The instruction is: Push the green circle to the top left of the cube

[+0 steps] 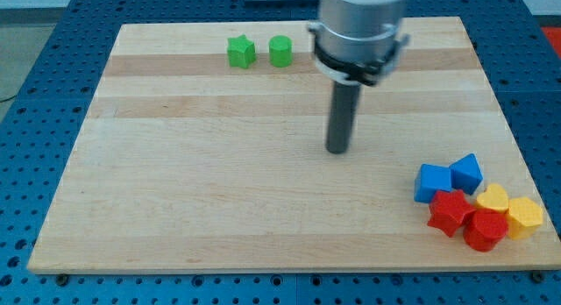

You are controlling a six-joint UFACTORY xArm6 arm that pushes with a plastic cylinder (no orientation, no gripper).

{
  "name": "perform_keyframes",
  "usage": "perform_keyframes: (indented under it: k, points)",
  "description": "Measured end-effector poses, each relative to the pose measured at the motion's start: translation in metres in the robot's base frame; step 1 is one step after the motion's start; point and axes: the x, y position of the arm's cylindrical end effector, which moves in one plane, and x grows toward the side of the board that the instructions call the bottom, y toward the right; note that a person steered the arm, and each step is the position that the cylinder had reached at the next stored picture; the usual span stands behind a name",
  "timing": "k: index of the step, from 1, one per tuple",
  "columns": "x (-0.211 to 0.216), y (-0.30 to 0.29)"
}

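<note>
A: Jaws? None on this arm. It ends in a dark rod; my tip (337,151) rests on the pale wooden desk (175,200), right of centre.

B: Nearest blocks?

A: View's bottom right, clustered: red star (448,212), red cylinder-like block (484,230), two yellow blocks (493,198) (525,216), blue cube (432,182), another blue block (466,173).

B: Task's thing?

A: Green circle (280,51) near the view's top edge, just beside a green star-like block (241,52), well apart from my tip.
</note>
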Motion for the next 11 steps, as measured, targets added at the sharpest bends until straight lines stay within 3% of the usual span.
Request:
perform_keyframes:
  k: [2,7,8,11]
  points:
    - [-0.092,-0.056]
    - [-0.212,-0.082]
    - [-0.226,-0.09]
    - [-0.186,0.014]
